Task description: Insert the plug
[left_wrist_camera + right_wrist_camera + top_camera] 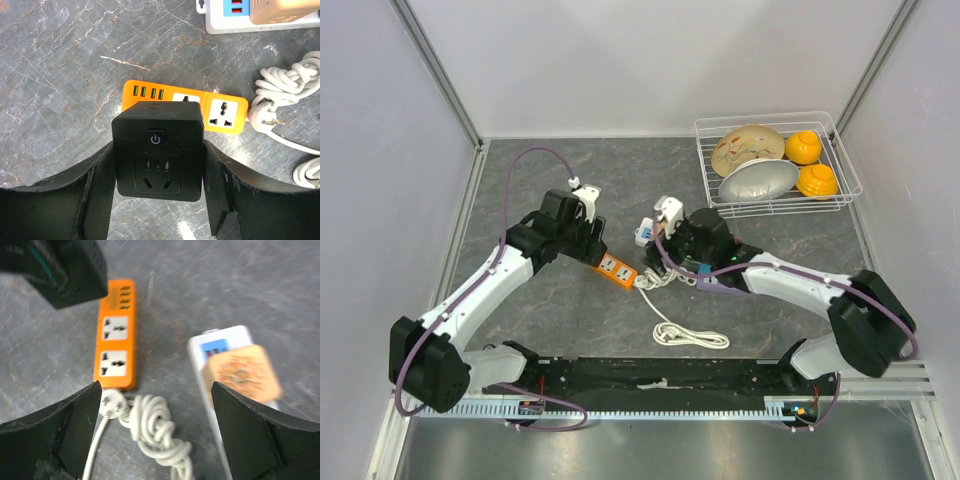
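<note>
Orange strip (150,99), two sockets (114,330), one white plug (263,118)

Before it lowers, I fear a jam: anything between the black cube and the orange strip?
Nothing visible. The left gripper holds the cube over the strip, whose two sockets show bare; the white cord lies beside it.

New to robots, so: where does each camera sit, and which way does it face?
Top: above, behind; faces down on table, left arm, right arm.
Left wrist: faces down past left tool, gripping black cube socket.
Right wrist: faces down through open right tool at white cable.
All share the orange power strip.
</note>
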Available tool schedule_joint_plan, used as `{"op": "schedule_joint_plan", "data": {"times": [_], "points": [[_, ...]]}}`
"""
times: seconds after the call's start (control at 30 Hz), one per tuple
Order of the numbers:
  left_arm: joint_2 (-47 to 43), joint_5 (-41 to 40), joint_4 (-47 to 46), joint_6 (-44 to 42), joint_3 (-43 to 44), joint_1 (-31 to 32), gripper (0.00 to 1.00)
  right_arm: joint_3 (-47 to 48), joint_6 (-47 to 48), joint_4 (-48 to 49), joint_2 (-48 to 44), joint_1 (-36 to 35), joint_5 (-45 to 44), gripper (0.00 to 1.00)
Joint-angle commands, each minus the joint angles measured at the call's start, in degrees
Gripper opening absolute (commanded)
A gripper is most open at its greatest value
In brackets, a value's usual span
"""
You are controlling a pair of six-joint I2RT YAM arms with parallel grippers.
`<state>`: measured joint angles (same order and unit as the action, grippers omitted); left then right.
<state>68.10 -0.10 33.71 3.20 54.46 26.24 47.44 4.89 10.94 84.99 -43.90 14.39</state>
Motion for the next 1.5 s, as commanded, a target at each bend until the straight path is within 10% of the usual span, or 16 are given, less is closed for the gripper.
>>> {"op": "schedule_joint_plan", "data": {"times": [0.0, 1.47], "points": [[3.6, -2.5, -3.4, -2.7, 4.3, 1.9, 0.02, -5.5, -6.1, 7.5, -6.8, 3.4, -7.2, 0.98], [11.3, -3.2, -11.3, 1.2, -2.9, 5.9, 0.02, -16.7, -15.5, 18.5, -19.5, 12.5, -12.5, 0.98]]}}
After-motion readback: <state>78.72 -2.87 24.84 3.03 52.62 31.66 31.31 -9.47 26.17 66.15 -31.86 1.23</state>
